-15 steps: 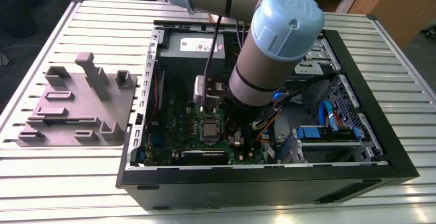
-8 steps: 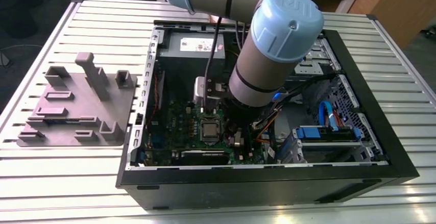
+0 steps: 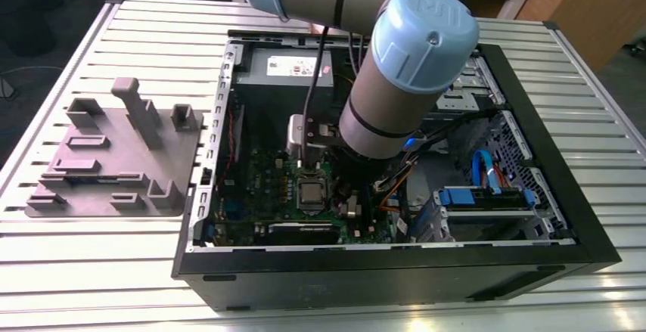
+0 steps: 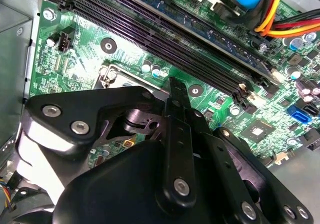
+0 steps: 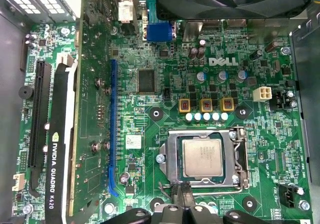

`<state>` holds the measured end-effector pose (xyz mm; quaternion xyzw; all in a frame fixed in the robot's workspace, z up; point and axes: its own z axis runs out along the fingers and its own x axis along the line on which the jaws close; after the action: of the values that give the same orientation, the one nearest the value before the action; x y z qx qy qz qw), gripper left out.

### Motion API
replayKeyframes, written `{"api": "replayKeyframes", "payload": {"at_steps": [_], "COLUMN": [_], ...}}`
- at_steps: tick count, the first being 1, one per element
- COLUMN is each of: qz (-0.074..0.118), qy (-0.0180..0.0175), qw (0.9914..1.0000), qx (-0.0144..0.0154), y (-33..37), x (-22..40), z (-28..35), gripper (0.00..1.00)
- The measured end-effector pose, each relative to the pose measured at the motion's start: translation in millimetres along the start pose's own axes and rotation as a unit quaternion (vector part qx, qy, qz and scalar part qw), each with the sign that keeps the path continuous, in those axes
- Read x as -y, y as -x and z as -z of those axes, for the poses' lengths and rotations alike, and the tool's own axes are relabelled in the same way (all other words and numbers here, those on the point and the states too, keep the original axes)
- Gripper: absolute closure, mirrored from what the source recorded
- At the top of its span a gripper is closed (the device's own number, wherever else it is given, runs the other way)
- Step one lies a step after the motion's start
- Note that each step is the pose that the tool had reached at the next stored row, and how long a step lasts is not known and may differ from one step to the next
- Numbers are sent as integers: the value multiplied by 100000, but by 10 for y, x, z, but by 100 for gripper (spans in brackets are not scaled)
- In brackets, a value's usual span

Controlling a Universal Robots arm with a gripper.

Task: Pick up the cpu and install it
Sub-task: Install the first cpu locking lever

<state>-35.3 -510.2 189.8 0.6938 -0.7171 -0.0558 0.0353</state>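
Hovering just above the motherboard (image 5: 210,73) inside the open computer case (image 3: 565,249), the gripper (image 5: 184,196) points its black fingers (image 5: 186,200) down at the edge of the CPU socket (image 5: 202,156). In the first wrist view the fingertips stand pressed close together with nothing between them, right beside the socket's metal frame. In the second wrist view the gripper's black linkage (image 4: 175,149) covers the socket area, with the long black memory slots (image 4: 165,38) running past it on the green board.

The cpu (image 5: 201,157) lies flat in the socket, silver-grey top up, framed by the metal retention bracket (image 5: 170,159); in the exterior view it shows as a small grey square (image 3: 310,191) directly under the arm's wrist (image 3: 389,120). The bracket looks latched down.

Beside the socket stand a row of round capacitors (image 5: 202,117), a blue expansion slot (image 5: 112,129) and a graphics card (image 5: 57,144) set on edge. A black fan (image 5: 230,1) sits near the board's far edge.

Outside the case, on the slatted metal table (image 3: 101,271), a grey plastic tray with upright posts (image 3: 111,158) rests at the exterior view's left, well apart from the gripper.
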Motion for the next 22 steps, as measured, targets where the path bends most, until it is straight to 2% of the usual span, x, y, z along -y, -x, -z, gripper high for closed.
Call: {"api": "replayKeyframes", "payload": {"at_steps": [22], "qz": [8], "qy": [-1], "qw": [100000], "qx": [62], "y": [2], "x": [55], "z": [-6], "gripper": [90]}}
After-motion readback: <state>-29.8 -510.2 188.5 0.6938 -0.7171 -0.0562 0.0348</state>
